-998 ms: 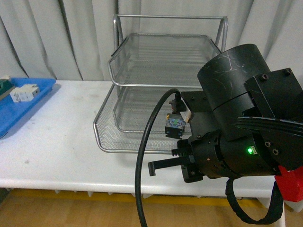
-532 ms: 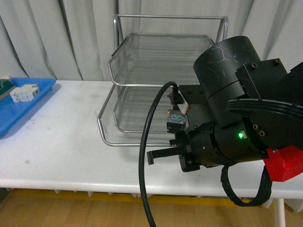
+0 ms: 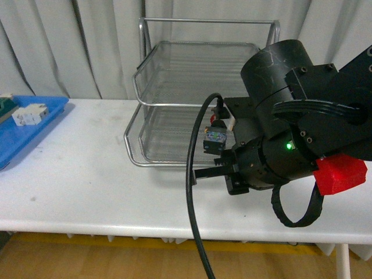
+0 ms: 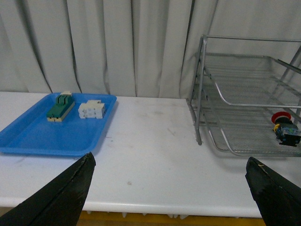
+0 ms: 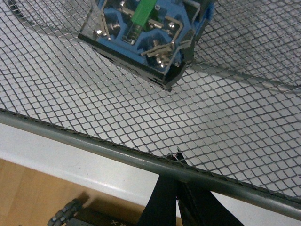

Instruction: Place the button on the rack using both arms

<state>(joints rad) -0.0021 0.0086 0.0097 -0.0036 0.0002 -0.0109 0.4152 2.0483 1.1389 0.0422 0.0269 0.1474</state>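
We see the button [image 3: 214, 141] mid-frame, resting on the rack's [image 3: 152, 164] bottom mesh; our right gripper [image 3: 224, 170] looks closed, the left gripper [image 4: 171, 188] spread wide; withdrawing carelessly could snag the rim and tip it.

No text, label or number seems readable anywhere in these views.

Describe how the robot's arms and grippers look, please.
The right arm is black, with a scratched cylindrical housing, a lit green LED, a red block and a thick black cable. Of the left gripper, only two dark wedge-shaped fingers show.
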